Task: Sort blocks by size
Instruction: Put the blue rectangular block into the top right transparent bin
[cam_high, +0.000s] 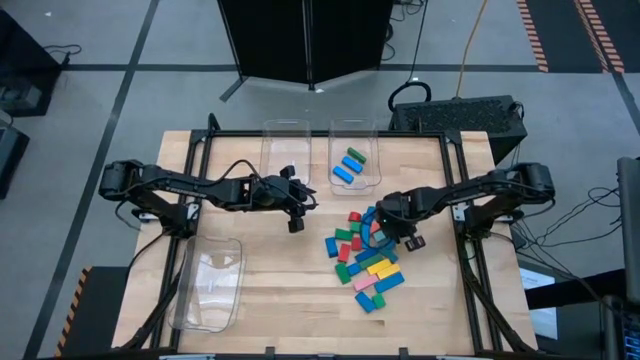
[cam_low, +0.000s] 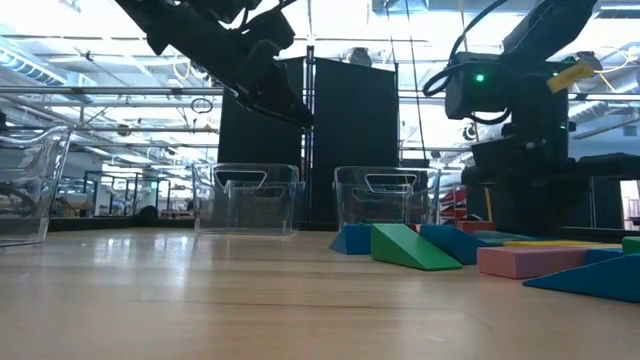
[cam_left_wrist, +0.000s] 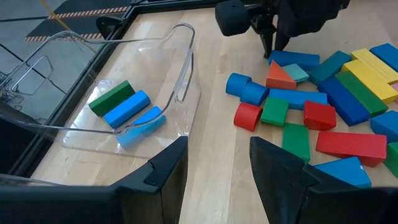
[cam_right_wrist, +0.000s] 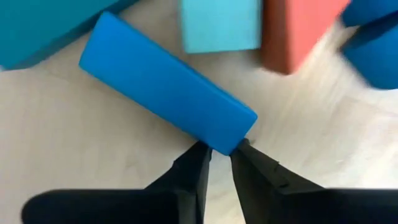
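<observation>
My table holds three clear bins: one near my left side, one at the far edge, and beside it one with a green block and two blue blocks inside. The pile of loose blocks lies right of centre. My left arm hangs above the middle, its claw released with nothing between the fingers. My right claw is down at the pile's far edge, fingers pinched on one corner of a long blue block that lies flat on the wood, a cyan block and a red one just beyond it.
</observation>
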